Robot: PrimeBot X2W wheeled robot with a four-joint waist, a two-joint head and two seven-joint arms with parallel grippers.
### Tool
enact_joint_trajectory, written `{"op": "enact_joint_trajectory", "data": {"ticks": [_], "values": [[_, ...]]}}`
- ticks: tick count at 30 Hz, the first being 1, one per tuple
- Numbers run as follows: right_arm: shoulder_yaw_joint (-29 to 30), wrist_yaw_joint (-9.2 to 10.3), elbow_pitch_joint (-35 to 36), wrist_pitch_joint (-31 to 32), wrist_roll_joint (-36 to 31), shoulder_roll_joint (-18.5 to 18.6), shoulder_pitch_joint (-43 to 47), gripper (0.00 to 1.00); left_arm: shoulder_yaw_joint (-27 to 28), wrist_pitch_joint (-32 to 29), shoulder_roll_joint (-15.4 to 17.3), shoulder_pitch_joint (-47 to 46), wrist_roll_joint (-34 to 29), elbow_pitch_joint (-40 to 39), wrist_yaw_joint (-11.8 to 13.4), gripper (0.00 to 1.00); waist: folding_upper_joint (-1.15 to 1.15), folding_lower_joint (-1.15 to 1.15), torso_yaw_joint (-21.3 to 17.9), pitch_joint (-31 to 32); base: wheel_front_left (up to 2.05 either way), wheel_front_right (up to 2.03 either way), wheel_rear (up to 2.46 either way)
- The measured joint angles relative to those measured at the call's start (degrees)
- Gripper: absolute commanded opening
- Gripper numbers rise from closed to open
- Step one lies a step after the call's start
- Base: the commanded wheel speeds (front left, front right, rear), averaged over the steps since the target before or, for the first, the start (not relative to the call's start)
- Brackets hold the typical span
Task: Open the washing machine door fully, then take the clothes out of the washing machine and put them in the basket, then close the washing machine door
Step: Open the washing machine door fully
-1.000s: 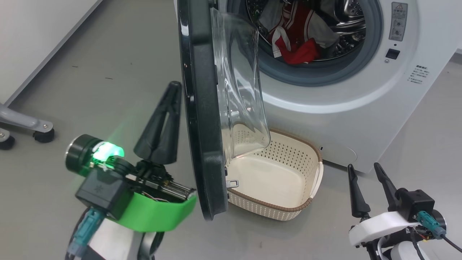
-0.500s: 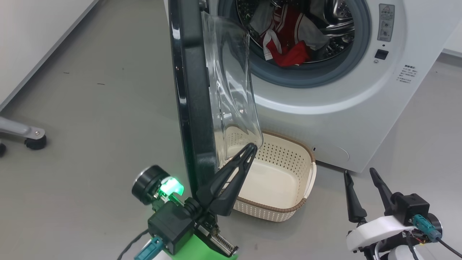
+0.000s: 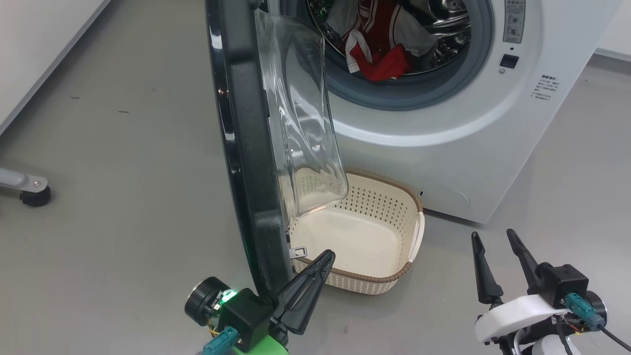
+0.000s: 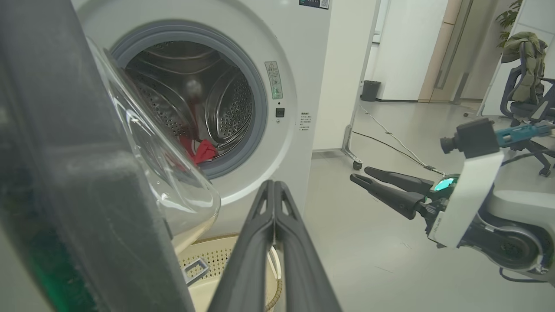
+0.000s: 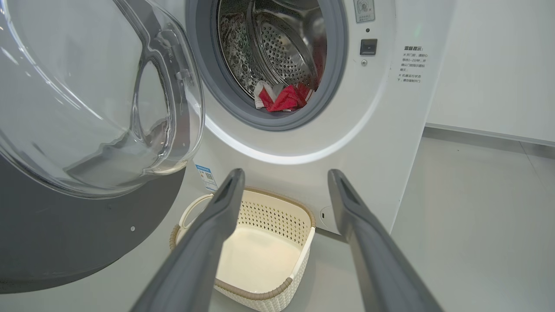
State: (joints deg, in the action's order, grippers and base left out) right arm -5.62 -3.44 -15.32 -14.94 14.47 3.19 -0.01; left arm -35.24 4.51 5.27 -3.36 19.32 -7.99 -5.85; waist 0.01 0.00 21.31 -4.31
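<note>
Low at the middle of the head view, left hand [image 3: 326, 257]: fingers pressed together to a single point, nothing between them, tips up and to the right, just beside the lower inner edge of the washing machine door [image 3: 246, 148]; touching or not, cannot tell. At the lower right, right hand [image 3: 493, 236]: fingers spread wide apart, nothing held, hovering above the grey floor [image 3: 123, 172], well apart from the door, pointing toward the washing machine [image 3: 443, 148]. Door swung out from the left side of the opening, nearly edge-on to the head camera, black ring outward, clear glass bowl bulging toward the machine and hanging over the left end of the basket [image 3: 389, 217]. Basket on the floor, just in front of the machine below the opening, between the door and the right hand. Inside the steel drum [image 4: 225, 108], clothes [image 3: 382, 59], red with white trim, heaped low at the front, just behind the grey gasket [image 3: 394, 96]. From the right wrist, basket framed between the two spread fingers.
</note>
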Motion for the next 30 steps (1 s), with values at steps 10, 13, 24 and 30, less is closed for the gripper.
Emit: {"op": "enact_joint_trajectory", "data": {"ticks": [10,13,24,30], "values": [[0.76,-0.02,0.03,0.0,-0.51,-0.04,-0.04,1.0,3.7,-0.49,0.07,0.36,0.69,3.7,1.8,0.0,0.0,0.0,-0.31,-0.72,0.0,0.0,0.0],[0.92,-0.03,0.05,0.0,-0.52,-0.14,-0.05,1.0,4.19,-0.49,0.1,0.37,0.69,4.3,2.13,0.0,0.0,0.0,-0.33,-0.9,0.0,0.0,0.0],[1.49,-0.55,0.08,0.0,-0.78,-0.4,-0.09,1.0,5.16,-0.48,-0.16,0.37,1.05,7.01,3.31,0.0,0.0,0.0,-0.19,-1.28,0.0,0.0,0.0],[1.83,-0.63,0.08,0.0,-0.86,-0.43,-0.18,1.0,5.72,-0.4,-0.41,0.38,1.27,8.01,4.12,0.0,0.0,0.0,0.0,-1.48,0.0,0.0,0.0]]}}
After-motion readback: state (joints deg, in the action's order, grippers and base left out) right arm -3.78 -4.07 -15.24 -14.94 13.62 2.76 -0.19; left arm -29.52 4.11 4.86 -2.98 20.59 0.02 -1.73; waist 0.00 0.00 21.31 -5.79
